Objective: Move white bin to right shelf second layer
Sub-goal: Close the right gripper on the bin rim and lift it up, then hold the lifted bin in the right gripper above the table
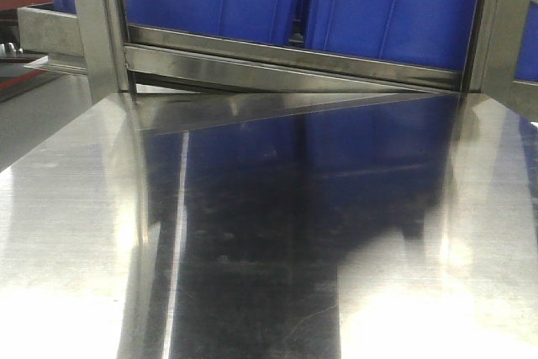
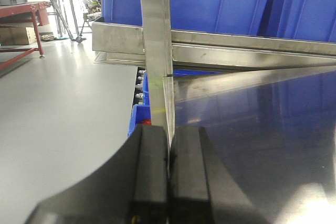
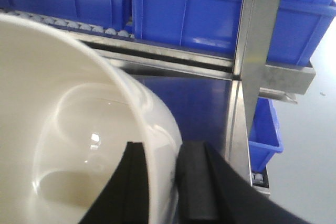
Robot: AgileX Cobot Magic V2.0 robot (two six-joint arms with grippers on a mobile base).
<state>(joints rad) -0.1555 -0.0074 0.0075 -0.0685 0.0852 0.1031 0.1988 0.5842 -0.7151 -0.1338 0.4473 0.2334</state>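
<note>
My right end effector (image 3: 165, 184) is clamped on the rim of the white bin (image 3: 63, 129), with one black pad inside its glossy, rounded wall and one outside. The bin hangs in front of the roller-railed steel shelf level (image 3: 68, 23), which carries blue plastic crates (image 3: 184, 14), and above the mirror-like worktop (image 1: 252, 250). My left end effector (image 2: 168, 182) has its flat pads nearly closed.
</note>
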